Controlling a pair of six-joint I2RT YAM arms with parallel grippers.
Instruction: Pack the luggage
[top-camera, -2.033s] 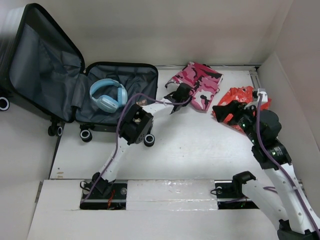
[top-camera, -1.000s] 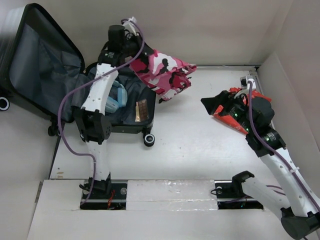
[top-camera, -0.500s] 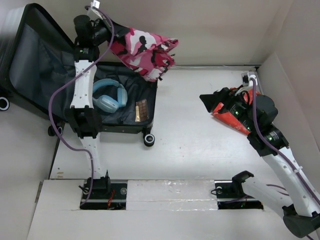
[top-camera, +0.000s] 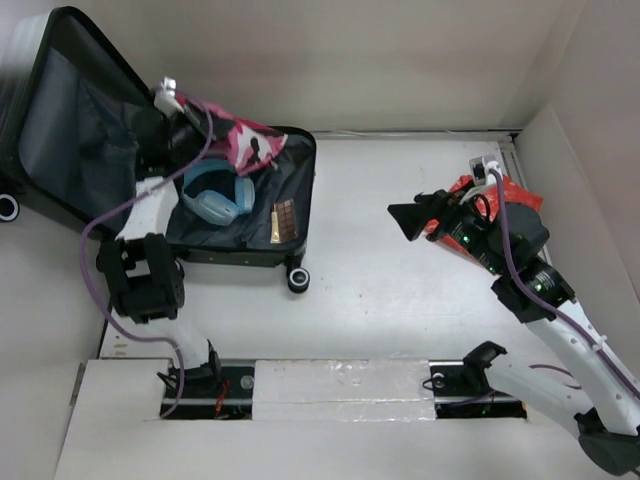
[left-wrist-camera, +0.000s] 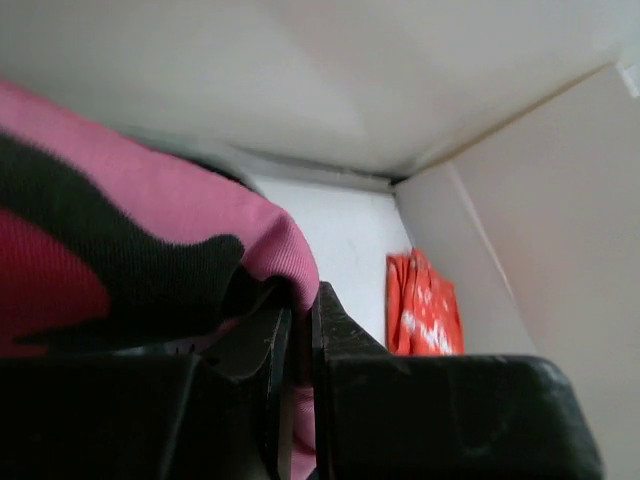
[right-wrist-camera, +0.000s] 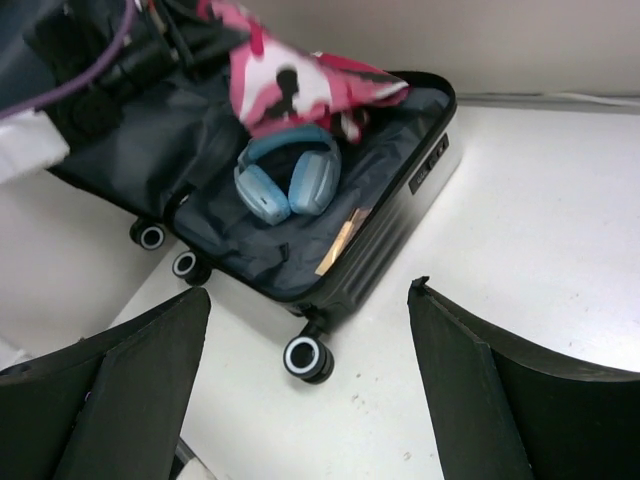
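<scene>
The luggage (top-camera: 295, 172) lies open directly beneath our left gripper (left-wrist-camera: 298, 328), its lid raised to one side. It sits well ahead of our right gripper (right-wrist-camera: 303, 293), across the white table (top-camera: 380, 290). Our left jaws are pinched tight on a fold of the pink, black and white camouflage garment (top-camera: 252, 148), which drapes from them onto the far edge of the grey lining. Just below that cloth we see blue headphones (top-camera: 215, 192), and beside them, toward the shell's near wall, a chocolate bar (top-camera: 285, 220). Our right jaws stand wide apart and hold nothing. A red packet (top-camera: 512, 192) lies behind that gripper, partly hidden by the arm.
</scene>
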